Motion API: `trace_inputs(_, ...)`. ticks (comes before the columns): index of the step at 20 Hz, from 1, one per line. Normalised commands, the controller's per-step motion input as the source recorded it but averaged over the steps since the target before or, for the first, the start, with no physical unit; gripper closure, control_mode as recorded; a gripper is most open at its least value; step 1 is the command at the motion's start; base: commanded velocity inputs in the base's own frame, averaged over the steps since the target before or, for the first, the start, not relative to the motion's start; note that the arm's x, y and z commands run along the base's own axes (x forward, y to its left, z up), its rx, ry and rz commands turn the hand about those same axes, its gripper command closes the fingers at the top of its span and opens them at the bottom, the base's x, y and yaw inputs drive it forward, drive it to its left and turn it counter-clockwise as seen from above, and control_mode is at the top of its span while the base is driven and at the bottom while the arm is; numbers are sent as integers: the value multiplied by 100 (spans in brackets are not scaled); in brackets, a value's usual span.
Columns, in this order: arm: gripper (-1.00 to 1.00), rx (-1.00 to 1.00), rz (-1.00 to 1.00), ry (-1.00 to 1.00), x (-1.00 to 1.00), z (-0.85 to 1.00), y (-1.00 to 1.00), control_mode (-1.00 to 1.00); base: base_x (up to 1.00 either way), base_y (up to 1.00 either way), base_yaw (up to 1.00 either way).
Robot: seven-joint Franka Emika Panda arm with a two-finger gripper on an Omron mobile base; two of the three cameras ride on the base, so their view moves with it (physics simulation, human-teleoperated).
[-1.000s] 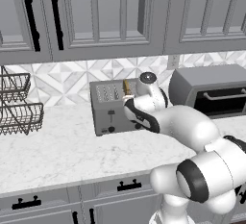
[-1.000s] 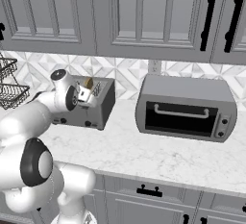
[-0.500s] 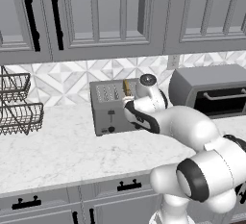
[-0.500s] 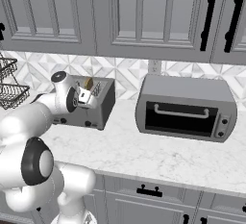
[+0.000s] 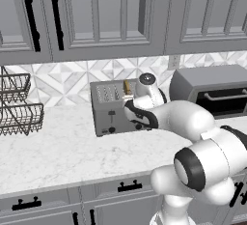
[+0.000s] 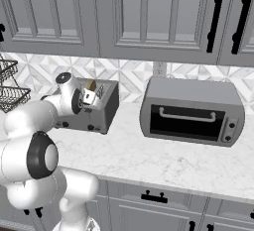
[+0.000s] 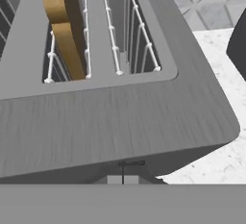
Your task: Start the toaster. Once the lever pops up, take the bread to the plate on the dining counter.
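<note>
- The toaster (image 5: pixel 113 108) sits on the marble counter (image 5: pixel 62 156) against the tiled backsplash (image 5: pixel 72 81) — a grey box with slotted top and dark levers on its front face.
- The bread (image 7: pixel 65 31) stands upright in one slot, its golden top poking above the rim; in the left base view it shows at about 1 o'clock of the toaster's top (image 5: pixel 127 87).
- The gripper (image 6: pixel 89 96) is clenched shut with nothing between its tips, hanging at the toaster's front face, by its right-hand lever, near the slice; whether it touches the casing I cannot tell.
- From the hand camera, the toaster's wire-guarded slots lie at 12 o'clock and its outer edge runs across the middle.
- At 3 o'clock of the toaster stands a larger grey oven box (image 6: pixel 191 112) — well apart.
- At 9 o'clock, wire baskets (image 5: pixel 17 103) hang by the wall.
- Grey cabinets (image 5: pixel 96 16) run overhead, drawers (image 5: pixel 43 204) below.
</note>
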Motion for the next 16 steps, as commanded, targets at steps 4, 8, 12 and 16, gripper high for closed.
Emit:
trace_inputs(4,100,0,0,0,2,-19,0,-100,0,0,0)
trace_inputs(8,100,0,0,0,0,-28,0,-100,0,0,0)
trace_inputs(12,100,0,0,0,1,-29,0,-100,0,0,0)
trace_inputs(16,100,0,0,0,0,-37,0,-100,0,0,0)
